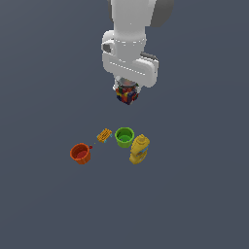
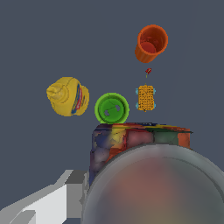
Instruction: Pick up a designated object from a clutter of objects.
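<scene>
Hand clamped on dark multicoloured block, held high above the bench, well clear of the rest | left behind below: orange cup at exterior view's left, ridged block, green cup, yellow bottle at right | judgement: pick looks done, height keeps block off neighbours.

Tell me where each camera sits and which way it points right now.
Exterior view: off the arm, high, looking down at the floor; shows the white arm and its tool holding the multicoloured block in the air.
Wrist view: on the wrist, looking down past the held block; a grey tool part shows.
Shared: green cup, orange cup, yellow bottle, ridged block.
</scene>
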`<state>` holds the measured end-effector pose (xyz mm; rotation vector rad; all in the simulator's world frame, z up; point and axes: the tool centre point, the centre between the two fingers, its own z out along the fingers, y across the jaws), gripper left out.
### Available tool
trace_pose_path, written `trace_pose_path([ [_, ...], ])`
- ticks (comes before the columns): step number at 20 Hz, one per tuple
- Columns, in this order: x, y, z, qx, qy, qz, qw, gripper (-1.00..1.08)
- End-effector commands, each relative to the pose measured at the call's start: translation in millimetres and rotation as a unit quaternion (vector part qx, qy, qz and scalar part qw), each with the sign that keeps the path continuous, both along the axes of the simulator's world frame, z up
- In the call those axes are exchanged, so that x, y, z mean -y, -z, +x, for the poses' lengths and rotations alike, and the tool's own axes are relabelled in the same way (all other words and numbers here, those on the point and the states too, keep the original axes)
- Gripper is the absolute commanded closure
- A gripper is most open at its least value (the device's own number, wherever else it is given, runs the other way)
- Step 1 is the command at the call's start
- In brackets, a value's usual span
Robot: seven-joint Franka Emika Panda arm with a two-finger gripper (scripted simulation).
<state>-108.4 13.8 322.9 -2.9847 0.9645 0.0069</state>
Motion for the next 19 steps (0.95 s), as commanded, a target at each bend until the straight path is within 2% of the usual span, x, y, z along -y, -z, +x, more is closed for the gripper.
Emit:
trace_pose_path([
  [1, 17.9, -22.4, 0.4, 0.001, 0.0, -0.001, 1.0, 1.08],
  [10, 62.7, -76.0, 4.1, 0.001, 0.001, -0.002, 1.0, 1.08],
  [19, 75.7, -92.1, 6.9, 0.001, 0.0, -0.003, 1.0, 1.08],
])
